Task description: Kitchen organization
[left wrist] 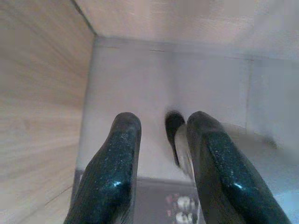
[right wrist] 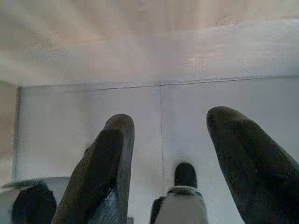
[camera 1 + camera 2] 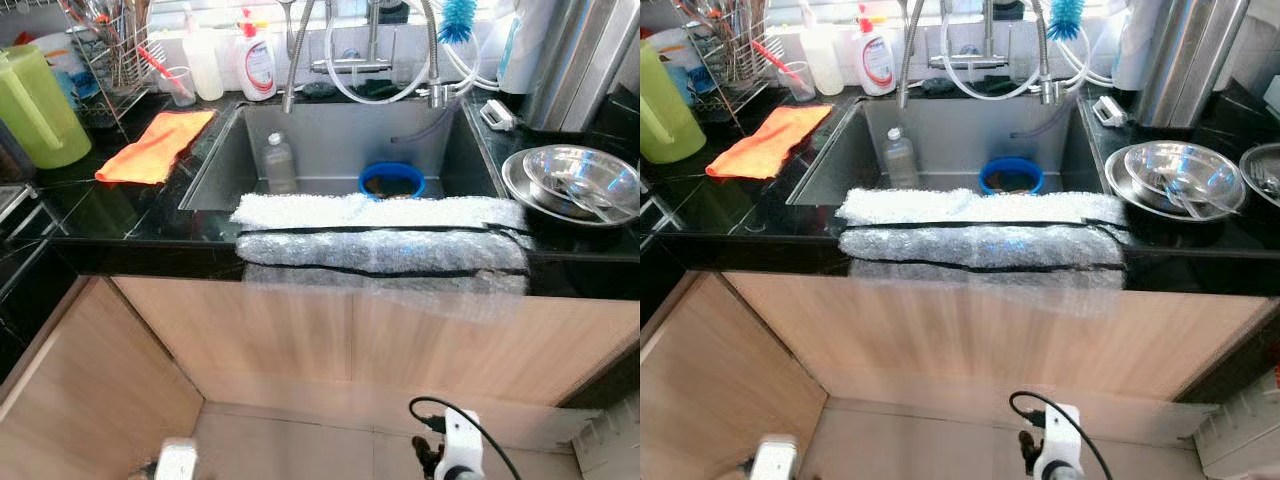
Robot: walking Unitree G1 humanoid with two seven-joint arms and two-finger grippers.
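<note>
Blue bowl [image 3: 391, 181] and bottle [image 3: 279, 163] in sink [image 3: 330, 125] — both tools low, idle

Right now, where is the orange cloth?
In the left eye view the orange cloth lies flat on the black counter, left of the sink, between the green pitcher and the sink's edge, in front of the dish rack.

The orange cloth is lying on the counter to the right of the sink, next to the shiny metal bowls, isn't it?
Not quite. The orange cloth does lie on the counter, but to the left of the sink, near the green pitcher. The shiny metal bowls sit on the right side, away from it. The left eye view shows this.
</note>
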